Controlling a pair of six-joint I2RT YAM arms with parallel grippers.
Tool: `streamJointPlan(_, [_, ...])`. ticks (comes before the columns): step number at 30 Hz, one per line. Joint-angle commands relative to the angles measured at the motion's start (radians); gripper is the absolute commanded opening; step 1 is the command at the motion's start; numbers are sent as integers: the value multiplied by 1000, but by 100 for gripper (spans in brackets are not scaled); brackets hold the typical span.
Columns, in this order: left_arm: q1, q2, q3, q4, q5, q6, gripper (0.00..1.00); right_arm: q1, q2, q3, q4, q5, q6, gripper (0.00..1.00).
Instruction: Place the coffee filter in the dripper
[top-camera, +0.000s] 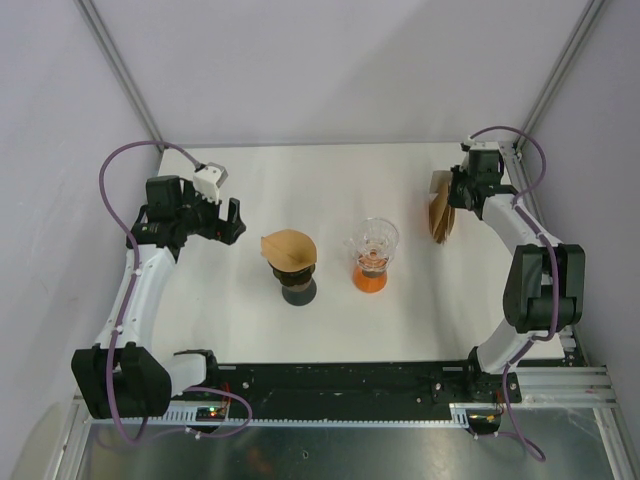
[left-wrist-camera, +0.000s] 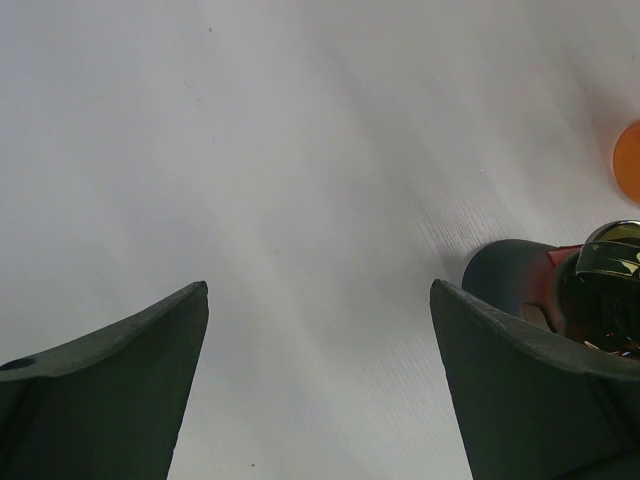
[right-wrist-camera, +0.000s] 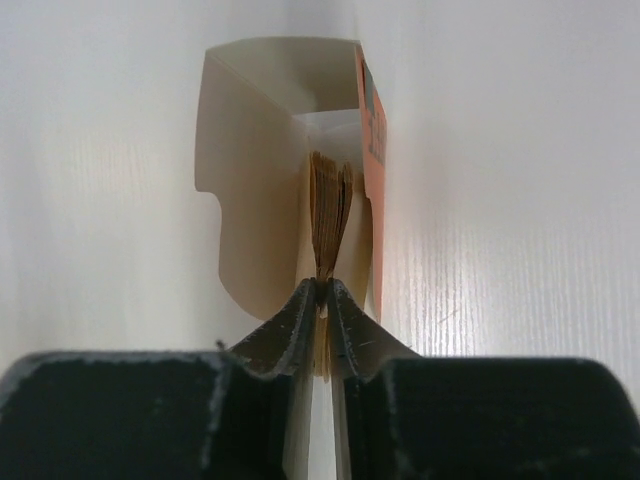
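Right gripper (right-wrist-camera: 322, 290) is clamped on the edge of several filters (right-wrist-camera: 330, 210) standing on end in their box (right-wrist-camera: 250, 200). The glass dripper (top-camera: 374, 240) sits empty at 8 o'clock from it in the top view, nearer this hand. Left gripper (left-wrist-camera: 318, 295) hangs spread and empty by the already-lined dark dripper (top-camera: 297, 290).

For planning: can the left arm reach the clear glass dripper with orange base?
Probably not directly: the black dripper holding brown paper stands between the open left pincer and the glass dripper.
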Motion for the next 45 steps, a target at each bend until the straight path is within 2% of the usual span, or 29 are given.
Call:
streamJointPlan(1, [-2,-10,35,7,16,8,96,-4,-47,-9,-3,65,0,16])
streamJointPlan(7, [-2,-7,37,7,24,7,96,4,-70,-13,-2,120,-4,27])
streamJointPlan(19, [-3,-10,36,4,23,7,97,56,-104,-13,-10,178,-36,37])
streamJointPlan(25, [-3,-11,35,5,23,9,97,111,-128,-13,-6,184,-58,36])
streamJointPlan(27, [-2,-12,35,4,24,9,97,130,-125,-13,-9,187,-63,28])
streamJointPlan(29, [-2,-12,34,4,23,9,97,142,-114,-13,-14,194,-61,24])
streamJointPlan(36, [-2,-11,33,3,23,12,97,160,-64,-13,-10,201,-30,28])
streamJointPlan(45, [-2,-12,33,3,23,10,97,168,-16,-13,6,260,-12,26])
